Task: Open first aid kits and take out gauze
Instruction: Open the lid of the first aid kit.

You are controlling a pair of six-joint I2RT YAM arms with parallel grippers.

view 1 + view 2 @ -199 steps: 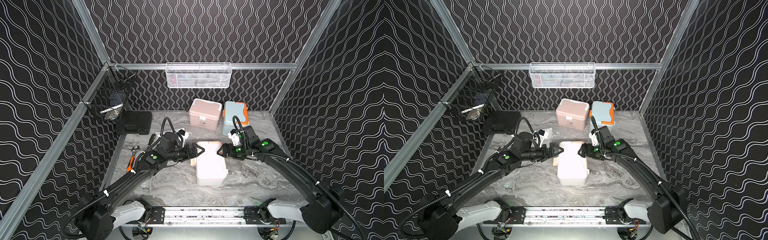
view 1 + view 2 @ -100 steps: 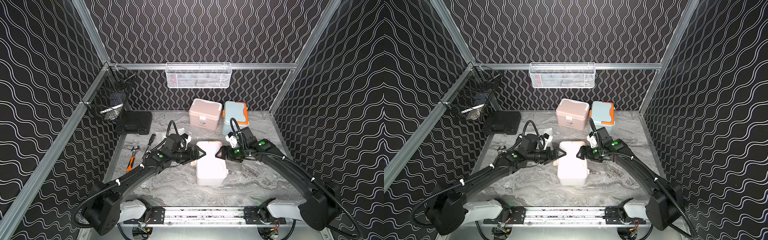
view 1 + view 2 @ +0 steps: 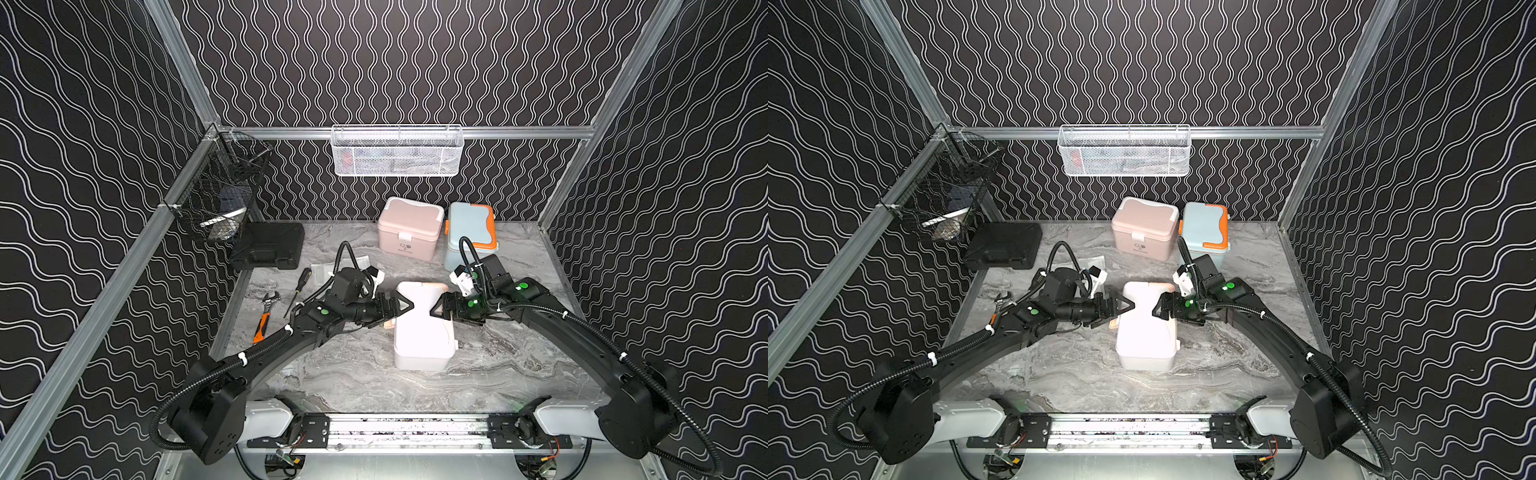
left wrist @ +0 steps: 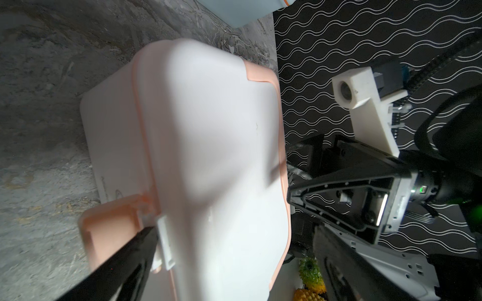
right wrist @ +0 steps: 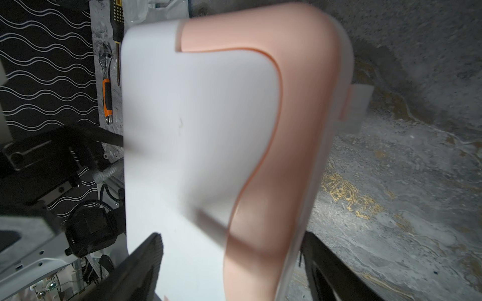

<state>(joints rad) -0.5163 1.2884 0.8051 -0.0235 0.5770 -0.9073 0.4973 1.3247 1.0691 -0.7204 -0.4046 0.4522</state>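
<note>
The white first aid kit with peach trim [image 3: 422,332] [image 3: 1144,332] stands shut mid-table. My left gripper [image 3: 402,306] [image 3: 1125,306] reaches over its left edge, open. In the left wrist view the kit [image 4: 208,146] fills the span of that gripper [image 4: 234,234], and one finger [image 4: 130,255] is at the side latch [image 4: 164,239]. My right gripper [image 3: 437,309] [image 3: 1160,311] [image 5: 232,252] is open and straddles the kit's [image 5: 198,135] right edge. The pink kit [image 3: 409,228] and blue-grey kit [image 3: 469,232] stand shut behind. A flat clear-wrapped gauze packet [image 3: 322,272] lies behind the left arm.
A black hard case [image 3: 268,245] lies at the back left. An orange-handled wrench [image 3: 264,316] and a screwdriver [image 3: 297,291] lie left of the left arm. A white wire basket [image 3: 397,151] hangs on the back wall, a black one [image 3: 220,195] on the left.
Both grippers have barely moved sideways and still reach over the white kit's lid edges. The left gripper has come down a little. The kit stays in place.
</note>
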